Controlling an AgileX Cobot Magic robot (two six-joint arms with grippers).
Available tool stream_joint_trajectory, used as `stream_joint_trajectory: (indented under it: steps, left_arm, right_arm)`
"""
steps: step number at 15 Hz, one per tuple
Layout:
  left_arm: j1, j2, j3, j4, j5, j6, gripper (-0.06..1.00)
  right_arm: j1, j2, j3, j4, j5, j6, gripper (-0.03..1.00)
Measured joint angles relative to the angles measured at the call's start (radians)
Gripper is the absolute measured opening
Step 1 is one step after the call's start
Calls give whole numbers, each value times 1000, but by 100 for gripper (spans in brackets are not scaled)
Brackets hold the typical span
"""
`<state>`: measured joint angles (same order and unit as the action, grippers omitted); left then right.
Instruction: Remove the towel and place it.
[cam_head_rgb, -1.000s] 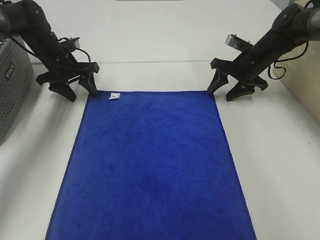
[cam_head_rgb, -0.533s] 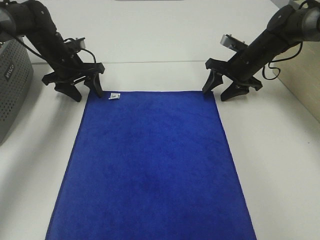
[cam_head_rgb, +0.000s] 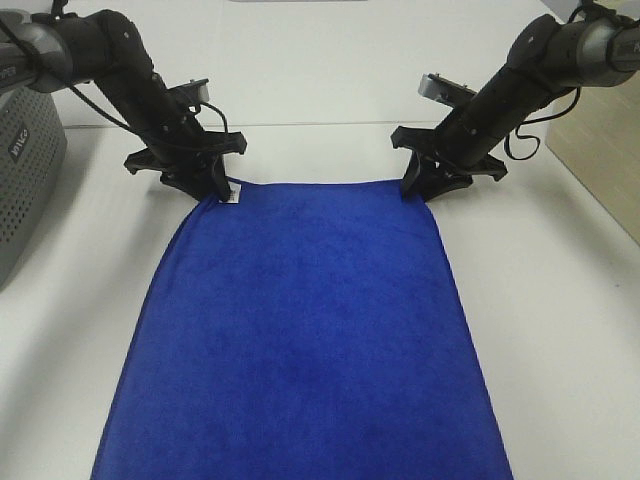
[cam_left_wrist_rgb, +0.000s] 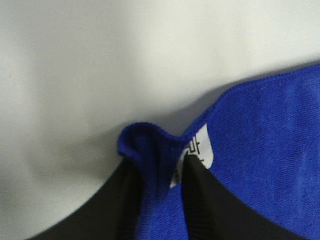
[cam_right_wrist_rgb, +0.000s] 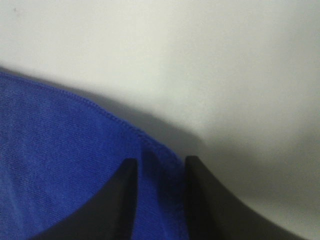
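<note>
The royal-blue towel (cam_head_rgb: 300, 330) lies flat on the white table, long side running toward the camera. My left gripper (cam_head_rgb: 212, 188) pinches its far left corner, next to the small white tag (cam_head_rgb: 231, 195). In the left wrist view the cloth (cam_left_wrist_rgb: 260, 150) bunches between the black fingers (cam_left_wrist_rgb: 200, 200), with the tag (cam_left_wrist_rgb: 196, 152) beside them. My right gripper (cam_head_rgb: 418, 190) pinches the far right corner. In the right wrist view the towel edge (cam_right_wrist_rgb: 75, 165) sits between the fingers (cam_right_wrist_rgb: 210, 200).
A grey perforated box (cam_head_rgb: 22, 180) stands at the left edge of the table (cam_head_rgb: 310, 80). A wooden surface (cam_head_rgb: 600, 150) borders the right side. The towel's near end runs out of the bottom of the view.
Both grippers moved inward from beside the towel's far corners and closed on them. The far left corner has bunched and shifted slightly toward the middle.
</note>
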<state>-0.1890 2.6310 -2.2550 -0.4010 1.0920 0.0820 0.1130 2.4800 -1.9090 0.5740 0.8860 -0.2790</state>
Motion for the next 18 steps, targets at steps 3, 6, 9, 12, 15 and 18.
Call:
stream_joint_trajectory:
  steps: [3, 6, 9, 12, 15, 18]
  left_arm:
    - [0, 3, 0, 0, -2, 38, 2]
    - [0, 3, 0, 0, -2, 42, 2]
    - [-2, -5, -1, 30, -32, 65, 2]
    - [-3, -2, -52, 75, -102, 76, 1]
    - [-3, -2, -119, 79, -196, 83, 2]
    - [-3, -2, -144, 80, -320, 108, 2]
  right_arm:
    - [0, 9, 0, -1, -4, 0, 5]
    - [0, 9, 0, 0, -8, -5, 2]
    - [1, -2, 3, -10, -62, -44, 2]
    - [4, -5, -5, -31, -147, -89, 2]
    - [4, -2, -94, -35, -195, -108, 2]
    - [4, -2, -176, -30, -263, -137, 2]
